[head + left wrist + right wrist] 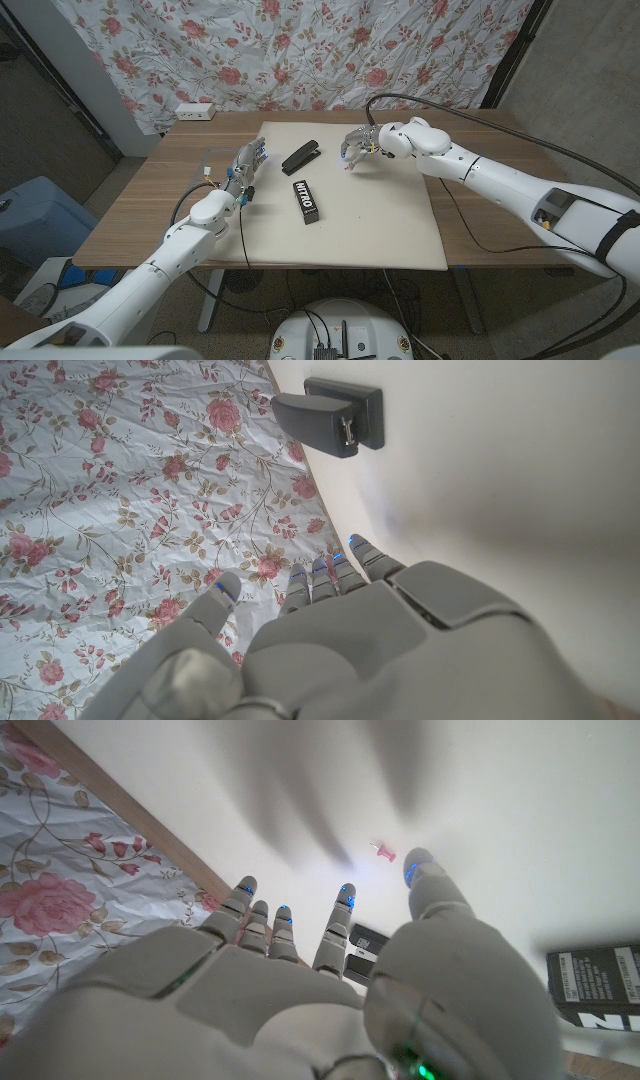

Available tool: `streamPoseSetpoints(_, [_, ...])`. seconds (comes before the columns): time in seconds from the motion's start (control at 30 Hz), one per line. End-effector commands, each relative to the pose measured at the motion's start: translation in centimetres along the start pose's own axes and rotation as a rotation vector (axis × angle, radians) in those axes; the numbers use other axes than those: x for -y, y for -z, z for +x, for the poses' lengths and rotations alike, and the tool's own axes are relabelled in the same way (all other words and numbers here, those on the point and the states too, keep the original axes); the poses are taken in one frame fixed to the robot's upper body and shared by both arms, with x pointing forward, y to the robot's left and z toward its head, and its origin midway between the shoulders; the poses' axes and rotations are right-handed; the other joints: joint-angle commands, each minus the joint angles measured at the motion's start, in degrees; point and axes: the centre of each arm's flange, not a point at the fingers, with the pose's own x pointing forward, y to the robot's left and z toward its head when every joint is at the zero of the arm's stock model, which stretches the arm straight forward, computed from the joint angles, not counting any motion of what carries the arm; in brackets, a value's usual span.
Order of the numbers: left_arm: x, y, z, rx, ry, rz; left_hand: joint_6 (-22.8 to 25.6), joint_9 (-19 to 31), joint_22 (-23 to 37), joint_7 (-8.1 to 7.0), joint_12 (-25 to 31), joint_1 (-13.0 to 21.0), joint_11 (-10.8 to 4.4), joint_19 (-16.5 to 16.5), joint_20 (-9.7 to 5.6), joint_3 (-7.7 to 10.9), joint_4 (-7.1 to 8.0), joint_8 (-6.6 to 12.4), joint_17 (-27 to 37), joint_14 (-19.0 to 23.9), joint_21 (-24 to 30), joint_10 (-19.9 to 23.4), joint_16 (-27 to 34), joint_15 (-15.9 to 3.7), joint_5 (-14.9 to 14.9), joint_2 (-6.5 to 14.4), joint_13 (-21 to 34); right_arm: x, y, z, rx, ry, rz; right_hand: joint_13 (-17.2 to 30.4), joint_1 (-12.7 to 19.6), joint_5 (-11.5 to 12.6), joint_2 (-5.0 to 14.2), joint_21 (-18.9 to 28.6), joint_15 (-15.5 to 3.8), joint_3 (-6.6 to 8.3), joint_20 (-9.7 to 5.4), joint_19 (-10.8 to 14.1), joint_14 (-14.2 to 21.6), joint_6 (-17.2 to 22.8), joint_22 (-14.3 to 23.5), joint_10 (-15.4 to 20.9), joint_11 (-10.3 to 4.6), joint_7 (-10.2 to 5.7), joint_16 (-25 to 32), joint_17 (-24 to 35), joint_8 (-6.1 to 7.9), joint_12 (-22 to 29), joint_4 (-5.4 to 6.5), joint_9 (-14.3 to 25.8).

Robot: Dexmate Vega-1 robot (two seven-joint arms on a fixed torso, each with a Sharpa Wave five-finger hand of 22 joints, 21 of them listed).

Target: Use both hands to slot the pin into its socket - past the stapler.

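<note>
A tiny pink pin (383, 850) lies on the cream mat (380, 225), just beyond the fingertips of my right hand (330, 980). That hand (360, 145) hovers over the mat's far part, right of the black stapler (302, 156), fingers spread and holding nothing. My left hand (245, 170) stands at the mat's left edge with its fingers (325, 575) pointing toward the stapler (335, 410), and it also holds nothing. A black box labelled NITRO (306, 199) lies near the mat's middle, in front of the stapler. I cannot make out a socket for the pin.
The wooden table (150, 200) shows bare wood left and right of the mat. A white power strip (194, 110) sits at the far left corner. A floral curtain (300, 50) hangs behind. A black cable (470, 110) arcs over the right arm.
</note>
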Motion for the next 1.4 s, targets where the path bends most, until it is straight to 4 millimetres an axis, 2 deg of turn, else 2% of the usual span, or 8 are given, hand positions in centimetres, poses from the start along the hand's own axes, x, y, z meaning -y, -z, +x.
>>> streamPoseSetpoints(0.03, [0.1, 0.1, -0.3, 0.001, 0.000, -0.002, 0.52, 0.25, 0.28, -0.13, 0.01, 0.10, -0.52, 0.70, -1.90, 0.41, 0.05, -0.16, 0.13, -0.22, -0.13, 0.11, 0.01, 0.16, -0.09, 4.82, 0.11, -0.9, -0.6, 0.4, 0.012, 0.001, -0.017, 0.28, 0.54, -0.09, -0.44, 0.17, -0.36, 0.14, -0.18, 0.70, 0.18, 0.94, 0.22, 0.07, -0.36, -0.05, 0.44, 0.17, 0.65, 0.13, 0.07, 0.25])
streamPoseSetpoints(0.5, [0.2, 0.3, -0.8, -0.011, -0.007, -0.002, 0.57, 0.25, 0.29, -0.14, -0.03, 0.06, -0.58, 0.72, -1.83, 0.51, 0.07, -0.15, 0.13, -0.21, -0.16, 0.08, 0.00, 0.23, -0.11, 4.79, 0.12, -1.3, -0.6, 0.8, 0.013, 0.020, -0.022, 0.29, 1.24, -0.35, -0.18, 0.21, -0.89, 0.08, -0.63, 1.44, 1.02, 2.48, 0.21, 1.04, -1.07, -0.71, 0.76, 0.32, 1.63, 0.31, 0.15, 0.38])
streamPoseSetpoints(0.8, [0.3, 0.4, -1.0, -0.015, -0.011, -0.002, 0.55, 0.25, 0.29, -0.24, -0.05, 0.04, -0.54, 0.73, -1.79, 0.58, 0.07, -0.18, 0.13, -0.21, -0.17, 0.05, -0.01, 0.26, -0.12, 4.78, 0.12, -1.5, -0.5, 0.9, 0.024, 0.037, -0.019, 0.27, 2.16, -0.90, 0.18, 0.55, -2.36, -0.13, -1.75, 3.46, 2.52, 5.92, 0.18, 2.76, -2.27, -1.27, 1.34, 0.55, 3.63, 0.61, 0.25, 0.67])
streamPoseSetpoints(1.13, [0.6, 0.5, -1.1, -0.014, -0.003, -0.007, 0.51, 0.24, 0.29, -0.28, -0.07, 0.01, -0.62, 0.66, -1.70, 0.64, 0.09, -0.21, 0.14, -0.23, -0.21, 0.01, -0.02, 0.59, -0.14, 4.75, 0.12, -1.8, -0.4, 1.0, 0.021, 0.049, -0.029, 0.25, 2.94, -1.26, 0.65, 0.57, -3.17, -0.15, -2.22, 4.45, 3.50, 7.43, 0.17, 3.40, -2.82, -1.51, 1.73, 0.71, 4.61, 0.58, 0.24, 0.86])
streamPoseSetpoints(1.27, [0.6, 0.5, -1.1, -0.012, -0.006, -0.007, 0.55, 0.24, 0.29, -0.35, -0.08, 0.00, -0.64, 0.66, -1.67, 0.66, 0.10, -0.19, 0.15, -0.20, -0.22, 0.01, -0.01, 0.65, -0.14, 4.75, 0.12, -2.1, -0.3, 1.0, 0.012, 0.069, -0.034, 0.24, 3.40, -1.55, 0.88, 0.58, -3.84, -0.26, -2.51, 5.15, 4.35, 9.27, 0.17, 4.32, -3.31, -1.63, 2.09, 0.86, 5.65, 0.71, 0.27, 0.99])
streamPoseSetpoints(1.4, [0.5, 0.5, -1.2, -0.015, -0.009, -0.004, 0.57, 0.23, 0.29, -0.34, -0.06, -0.01, -0.62, 0.67, -1.68, 0.70, 0.10, -0.19, 0.15, -0.18, -0.22, 0.06, 0.00, 0.62, -0.15, 4.74, 0.12, -2.3, -0.2, 1.0, 0.004, 0.087, -0.034, 0.23, 3.60, -1.68, 0.96, 0.59, -4.01, -0.32, -2.74, 5.48, 4.58, 9.78, 0.17, 4.53, -3.29, -1.73, 2.19, 0.92, 5.98, 0.69, 0.27, 1.05])
